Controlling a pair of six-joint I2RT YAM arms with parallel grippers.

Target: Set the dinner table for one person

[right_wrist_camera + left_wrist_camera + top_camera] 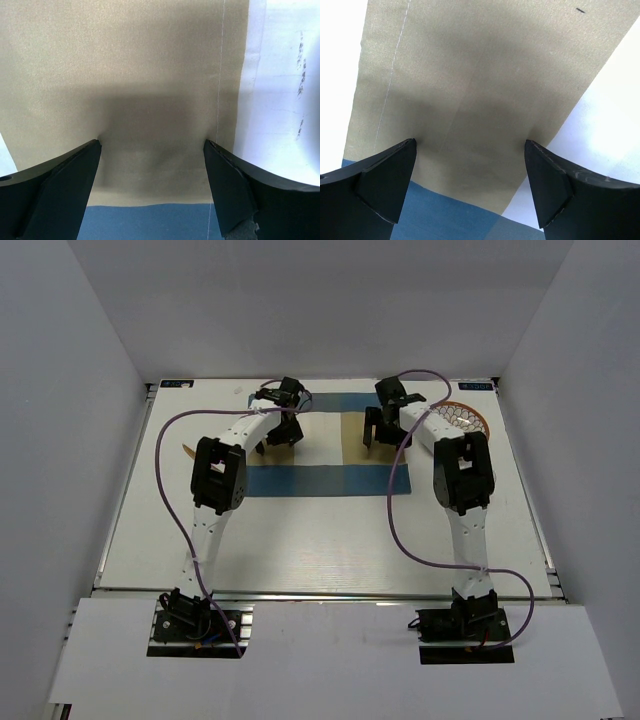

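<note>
The dinner table (330, 540) is a wide white top. A blue-and-beige striped placemat (320, 480) lies flat on its far middle. My left gripper (276, 440) hovers low over the mat's left beige band, jaws wide open and holding nothing. In the left wrist view that gripper (470, 143) frames beige cloth (470, 75), with a blue stripe (445, 215) below and white table (620, 100) to the right. My right gripper (378, 435) is open over the mat's right beige band. The right wrist view shows it (151, 143) empty above the cloth (150, 60).
A round dish (466, 420) with an orange rim and a white honeycomb pattern sits at the back right, partly hidden by the right arm. A curved brown sliver (187, 451) peeks out beside the left arm's elbow. Grey walls close in three sides of the table.
</note>
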